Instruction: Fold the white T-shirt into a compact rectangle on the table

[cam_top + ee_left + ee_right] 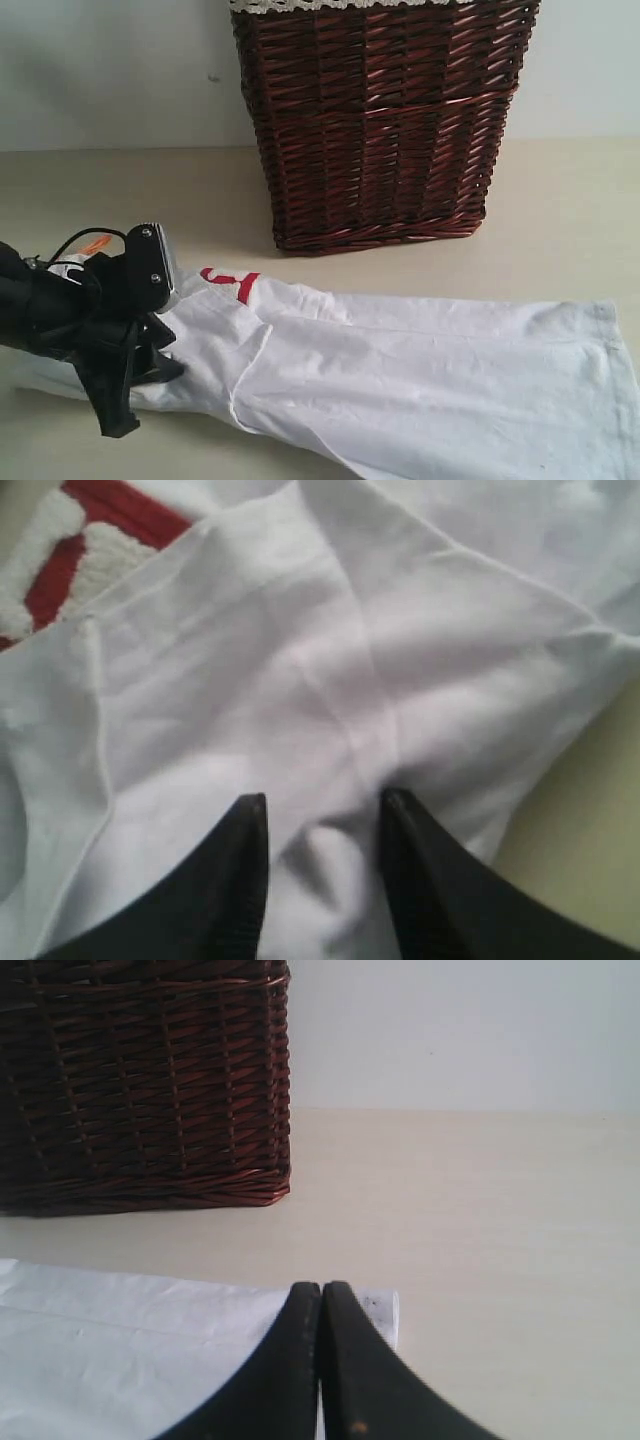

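**A:** What's the biggest thing there?

**B:** The table [560, 220], pale beige, running across the whole scene. A dark brown wicker basket [380, 120] stands on it at the back, against a light wall.

**A:** And the shirt [420, 380]?

**B:** It lies flat on the table in front of the basket, just clear of it. It makes a long white band, from the lower left of the exterior view out to the right edge. Layers overlap along it, with a seam line showing near the middle.

**A:** Where are the arms?

**B:** The left gripper [320, 802] is down at the shirt's left end. Its black fingers [245, 870] stand a narrow gap apart, both touching cloth, with a pucker of white fabric raised between them. I cannot tell whether that pucker is really clamped.

**A:** The right one?

**B:** The right gripper [322, 1286] has its fingers pressed tight together. It is held up well above the table, lined up with a corner of the shirt only in its own view, with bare table beyond. It does not touch the cloth. It is out of the exterior view.

**A:** Any small details?

**B:** Part of a red letter [232, 282] peeks from under a fold beside the left arm. A bit of orange tag [95, 243] shows behind that arm.
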{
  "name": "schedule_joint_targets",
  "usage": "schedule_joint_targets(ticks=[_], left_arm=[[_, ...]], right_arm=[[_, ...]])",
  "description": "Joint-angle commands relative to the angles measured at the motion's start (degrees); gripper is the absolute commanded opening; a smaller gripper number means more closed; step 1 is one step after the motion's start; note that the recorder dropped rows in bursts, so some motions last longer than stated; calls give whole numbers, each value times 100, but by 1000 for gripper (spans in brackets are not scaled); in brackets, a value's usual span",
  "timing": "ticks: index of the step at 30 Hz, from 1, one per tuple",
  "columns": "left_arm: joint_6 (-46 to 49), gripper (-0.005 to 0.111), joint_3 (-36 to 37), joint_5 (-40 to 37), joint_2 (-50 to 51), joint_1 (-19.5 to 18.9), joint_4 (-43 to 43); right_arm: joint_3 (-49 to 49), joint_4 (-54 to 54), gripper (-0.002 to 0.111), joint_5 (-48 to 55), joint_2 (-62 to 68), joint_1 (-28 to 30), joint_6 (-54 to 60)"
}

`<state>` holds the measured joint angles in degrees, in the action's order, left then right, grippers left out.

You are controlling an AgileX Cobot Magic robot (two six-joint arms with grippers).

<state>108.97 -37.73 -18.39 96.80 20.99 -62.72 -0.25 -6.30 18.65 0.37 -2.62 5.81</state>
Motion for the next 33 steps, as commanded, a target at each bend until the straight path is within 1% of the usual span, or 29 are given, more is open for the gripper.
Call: schedule_joint_targets(ticks=[1, 3, 5, 6, 10, 13, 14, 16, 19, 21, 23, 25, 27, 30, 31, 33], left_arm=[[-389, 38, -38, -94, -51, 14, -72], [-585, 38, -38, -439, -184, 14, -59], [-582, 38, -38, -835, -370, 14, -118], [-566, 38, -38, -890, -457, 14, -194], [203, 38, -38, -438, -491, 14, -881], [924, 38, -38, -306, -185, 14, -1181], [1130, 38, -48, -294, 130, 14, -1245], [1130, 37, -131, -159, 519, 23, -1258], [1119, 37, -158, -217, 715, 62, -1092], [1119, 37, -97, -500, 715, 248, -800], [1069, 37, -73, -905, 724, 740, -811], [1069, 37, -86, -959, 724, 1223, -863], [1053, 37, -86, -776, 724, 1543, -934], [913, 37, -86, -400, 557, 1542, -1017], [754, 37, -86, -160, 423, 1479, -1017], [723, 37, -86, 54, 237, 1377, -1017]], right_arm=[[25, 17, 0, -77, -37, -1, 2], [25, 17, 0, -77, -37, -1, 2], [25, 17, 0, -77, -37, -1, 2], [25, 17, 0, -77, -37, -1, 2], [25, 17, 0, -77, -37, -1, 2], [25, 17, 0, -77, -37, -1, 2], [25, 17, 0, -77, -37, -1, 2], [25, 17, 0, -77, -37, -1, 2], [25, 17, 0, -77, -37, -1, 2], [25, 17, 0, -77, -37, -1, 2], [25, 17, 0, -77, -37, -1, 2], [25, 17, 0, -77, -37, -1, 2], [25, 17, 0, -77, -37, -1, 2], [25, 17, 0, -77, -37, -1, 2], [25, 17, 0, -77, -37, -1, 2], [25, 17, 0, -77, -37, -1, 2]])
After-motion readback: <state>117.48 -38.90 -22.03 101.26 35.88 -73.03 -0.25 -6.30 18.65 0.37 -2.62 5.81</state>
